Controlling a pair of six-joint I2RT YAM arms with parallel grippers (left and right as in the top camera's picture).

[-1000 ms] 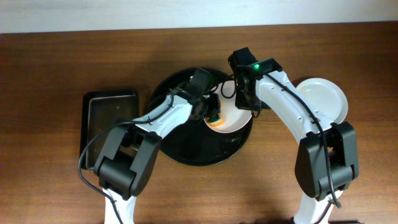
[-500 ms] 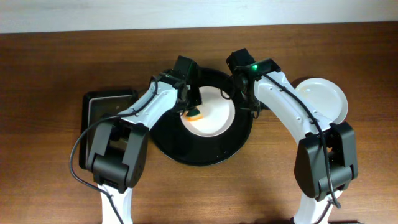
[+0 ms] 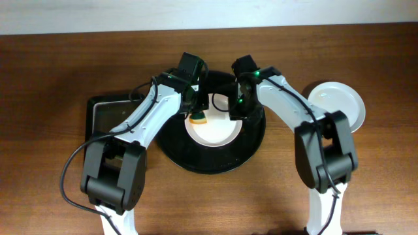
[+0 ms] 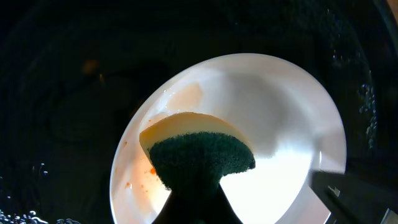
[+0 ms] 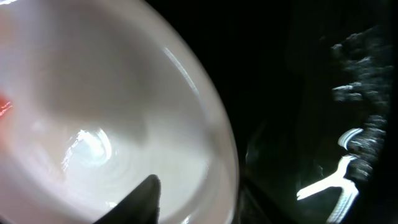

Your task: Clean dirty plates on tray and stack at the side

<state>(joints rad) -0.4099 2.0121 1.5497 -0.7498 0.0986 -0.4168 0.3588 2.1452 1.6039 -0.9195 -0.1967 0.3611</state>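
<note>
One white plate (image 3: 215,134) lies on the round black tray (image 3: 251,140). My left gripper (image 3: 198,116) is shut on a yellow and green sponge (image 4: 202,152) and holds it above the plate's left part (image 4: 292,124), beside an orange smear (image 4: 140,177). My right gripper (image 3: 236,109) straddles the plate's far right rim and is closing on it. In the right wrist view, one finger lies over the plate (image 5: 93,93) and the other outside the rim, with the gripper (image 5: 202,199) at the bottom. A clean white plate (image 3: 336,104) sits on the table to the right; I cannot tell whether it is a stack.
A smaller rectangular black tray (image 3: 111,124) stands left of the round tray. The round tray's surface is wet and glossy (image 4: 62,93). The table is brown wood (image 3: 52,65). Both arms cross over the round tray's far half.
The plate has slid left on the tray with my right gripper at its rim. My left gripper has moved left and back with the sponge, still over the plate's left part.
</note>
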